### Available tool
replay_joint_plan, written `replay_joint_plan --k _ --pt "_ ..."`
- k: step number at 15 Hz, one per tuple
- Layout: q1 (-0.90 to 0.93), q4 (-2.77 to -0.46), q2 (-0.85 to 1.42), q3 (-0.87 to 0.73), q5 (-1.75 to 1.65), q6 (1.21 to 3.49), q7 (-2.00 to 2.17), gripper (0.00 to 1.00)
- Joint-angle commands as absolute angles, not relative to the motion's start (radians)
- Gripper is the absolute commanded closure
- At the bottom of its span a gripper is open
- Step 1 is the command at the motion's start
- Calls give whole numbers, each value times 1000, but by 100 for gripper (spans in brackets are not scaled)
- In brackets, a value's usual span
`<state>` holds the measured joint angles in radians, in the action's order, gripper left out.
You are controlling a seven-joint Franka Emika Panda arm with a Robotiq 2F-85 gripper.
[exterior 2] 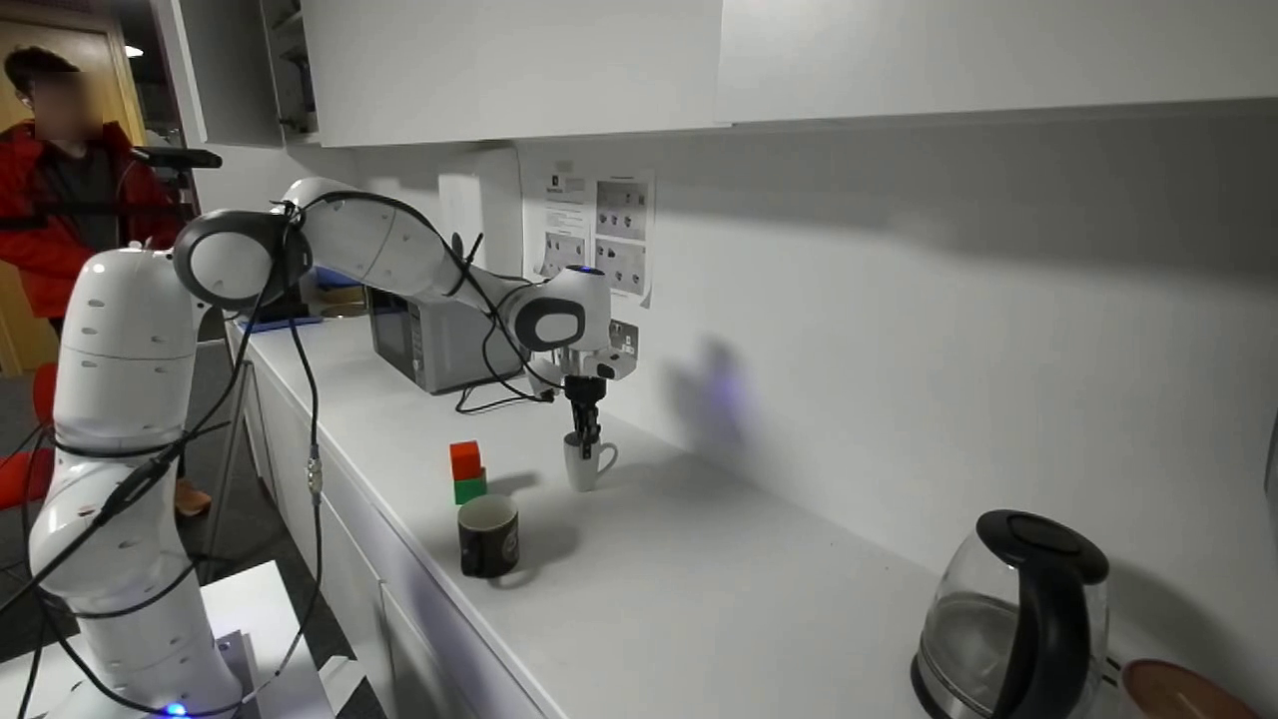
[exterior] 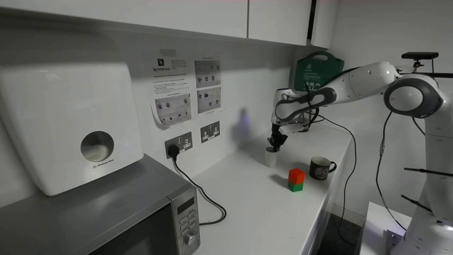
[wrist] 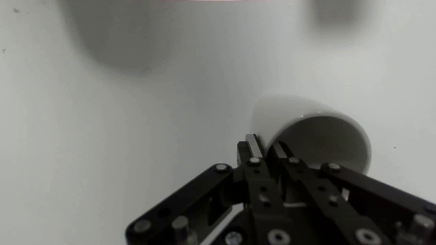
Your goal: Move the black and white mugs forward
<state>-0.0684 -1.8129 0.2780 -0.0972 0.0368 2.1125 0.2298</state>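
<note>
While grpr (wrist: 266, 147) pinches wht mug (wrist: 316, 136) @rim, blk mug (exterior 2: 489, 544) apart.

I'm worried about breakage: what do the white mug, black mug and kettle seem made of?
White mug: probably glazed ceramic; its rim glints. Black mug: likely ceramic too, pale inside, printed outside; finish unclear. Kettle: glossy see-through body, perhaps glass.

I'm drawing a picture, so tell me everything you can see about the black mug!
The black mug stands upright on the white counter, near the edge. It looks ceramic, with pale lettering, a pale inside and one side handle. The red block and green block are close by, but only the counter touches it.
</note>
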Motion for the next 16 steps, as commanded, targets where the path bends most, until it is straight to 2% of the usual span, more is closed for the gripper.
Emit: replay_joint_plan --k 1,16 --pt "-88 -1897 195 -95 73 2107 175 97" --pt "-99 -1991 94 -98 125 2101 109 97"
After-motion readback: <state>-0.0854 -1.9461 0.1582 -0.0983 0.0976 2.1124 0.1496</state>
